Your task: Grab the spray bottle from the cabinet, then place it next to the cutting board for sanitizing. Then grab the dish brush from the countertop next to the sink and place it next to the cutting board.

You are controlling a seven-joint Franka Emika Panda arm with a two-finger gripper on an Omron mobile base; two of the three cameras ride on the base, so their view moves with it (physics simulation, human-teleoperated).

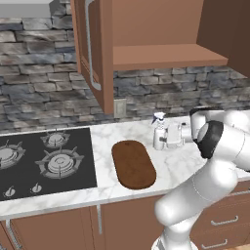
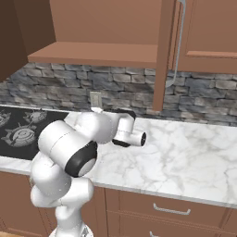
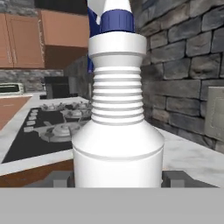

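Note:
The spray bottle (image 1: 158,134) stands upright on the white marble countertop (image 1: 183,168), just right of the far end of the dark brown cutting board (image 1: 133,164). My gripper (image 1: 165,138) reaches in from the right and is shut on the bottle's body. In the hand view the white ribbed spray bottle (image 3: 117,131) sits between the dark fingertips (image 3: 59,179), which press against both its sides, and a strip of the cutting board (image 3: 35,173) lies to its lower left. The cabinet (image 1: 166,29) above hangs with its door (image 1: 93,53) swung open. The dish brush and the sink are out of view.
A black stovetop (image 1: 46,161) with burners lies left of the board. The stone wall carries an outlet (image 1: 119,107) behind the bottle. The open cabinet door juts out over the counter. Bare marble (image 2: 185,152) stretches to the right, with drawers (image 2: 171,210) below.

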